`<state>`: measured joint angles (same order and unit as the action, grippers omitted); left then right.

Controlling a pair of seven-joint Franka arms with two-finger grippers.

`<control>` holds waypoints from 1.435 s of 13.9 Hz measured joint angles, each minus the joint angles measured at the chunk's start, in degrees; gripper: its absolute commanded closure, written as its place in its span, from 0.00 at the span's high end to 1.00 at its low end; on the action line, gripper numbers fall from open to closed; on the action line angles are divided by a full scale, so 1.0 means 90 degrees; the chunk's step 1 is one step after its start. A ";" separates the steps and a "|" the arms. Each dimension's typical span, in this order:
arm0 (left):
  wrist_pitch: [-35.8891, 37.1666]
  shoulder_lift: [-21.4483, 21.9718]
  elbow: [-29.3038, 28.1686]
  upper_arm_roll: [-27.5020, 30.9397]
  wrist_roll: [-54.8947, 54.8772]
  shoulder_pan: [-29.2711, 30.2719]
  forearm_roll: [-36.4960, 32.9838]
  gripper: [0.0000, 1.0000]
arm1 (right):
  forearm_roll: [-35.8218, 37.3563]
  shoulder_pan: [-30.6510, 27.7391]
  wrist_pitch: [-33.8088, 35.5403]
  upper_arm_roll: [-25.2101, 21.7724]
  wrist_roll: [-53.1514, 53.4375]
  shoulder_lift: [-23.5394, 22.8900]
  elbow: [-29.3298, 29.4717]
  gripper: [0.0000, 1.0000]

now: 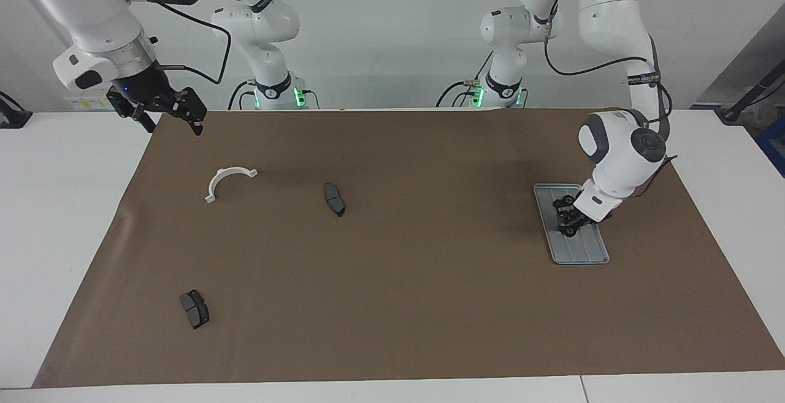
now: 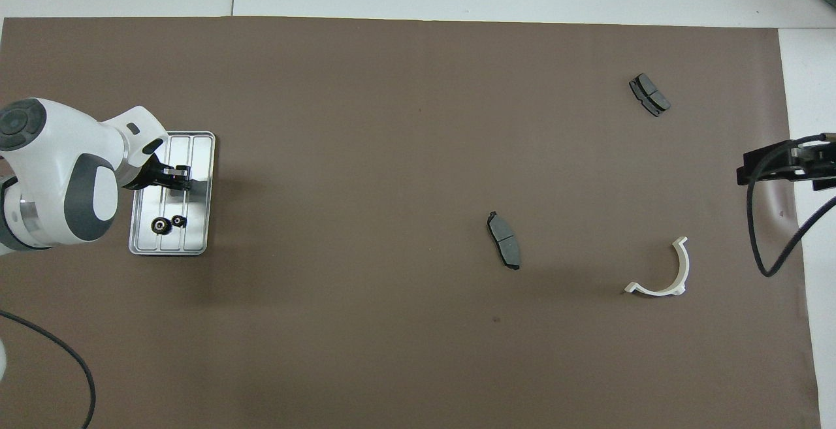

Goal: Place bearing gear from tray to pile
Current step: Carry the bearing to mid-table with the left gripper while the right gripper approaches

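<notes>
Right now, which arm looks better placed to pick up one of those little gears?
The left: its hand hangs over the tray holding the gears. The right hand waits at the other end.

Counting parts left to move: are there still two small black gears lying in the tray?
Yes, the overhead view shows two gears side by side in the tray, at its end nearer the robots.

tray (image 2: 199, 155) – silver-grey, ridged; gears (image 2: 167, 223) – black; bracket (image 2: 661, 272) white; pads (image 2: 503, 240) dark grey; mat (image 2: 392, 155) brown
</notes>
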<state>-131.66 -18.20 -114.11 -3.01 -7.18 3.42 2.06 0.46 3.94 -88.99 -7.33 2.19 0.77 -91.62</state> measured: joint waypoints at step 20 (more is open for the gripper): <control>-0.0627 -0.0558 0.0856 -0.0109 0.5578 -0.4224 0.0021 1.00 | -0.0003 0.0112 -0.1775 0.0556 0.0024 -0.0237 -0.0881 1.00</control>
<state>-137.30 -23.22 -106.41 -3.99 43.02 -34.60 2.25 0.43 4.95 -104.96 -2.32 2.40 -1.36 -99.56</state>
